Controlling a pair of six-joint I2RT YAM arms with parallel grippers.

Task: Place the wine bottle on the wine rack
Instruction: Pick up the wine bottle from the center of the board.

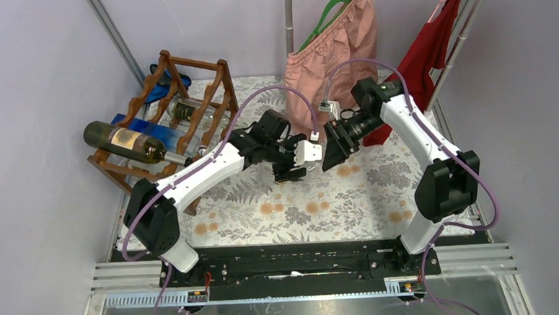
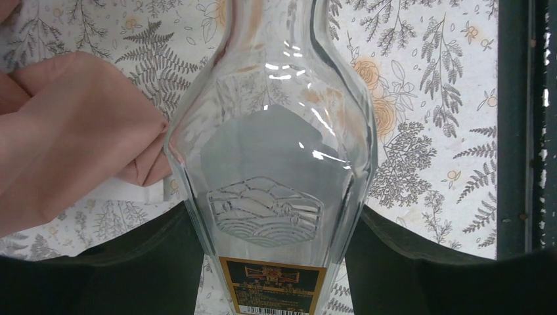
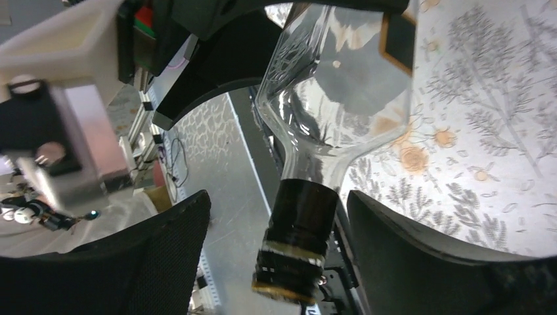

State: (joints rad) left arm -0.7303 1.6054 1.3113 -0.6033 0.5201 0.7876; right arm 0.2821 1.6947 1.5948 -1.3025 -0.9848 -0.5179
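The clear glass wine bottle (image 2: 276,164) is off the table, held in the air over the middle of the fern-and-flower tablecloth (image 1: 380,195), between the two arms. The left gripper (image 1: 291,168) clamps it across the wide body. In the left wrist view its dark fingers (image 2: 151,256) press against both sides of the glass just below an embossed landscape panel. A gold-edged label (image 2: 272,285) shows between them.

The bottle's neck and its dark cap (image 3: 295,243) point toward the right gripper (image 1: 332,146). That gripper stands wide. In the right wrist view its fingers (image 3: 164,249) flank the neck with a clear gap on each side and touch nothing.

The wine rack (image 1: 219,88), a reddish-brown wooden frame with scalloped rails, sits at the far left corner of the table, well apart from the held bottle. A dark green bottle (image 1: 128,142) lies across the rack's near end, its neck toward the table's middle. A second clear bottle (image 1: 187,110) lies in a cradle farther back. Something blue (image 1: 156,129) shows between the rails, but I cannot tell what it is.

At the far edge of the table, pink shorts (image 1: 335,43) hang on a green hanger (image 1: 327,14). A red garment (image 1: 430,48) hangs toward the far right corner. In the left wrist view, pink fabric fills the left side, just beside the bottle's shoulder.
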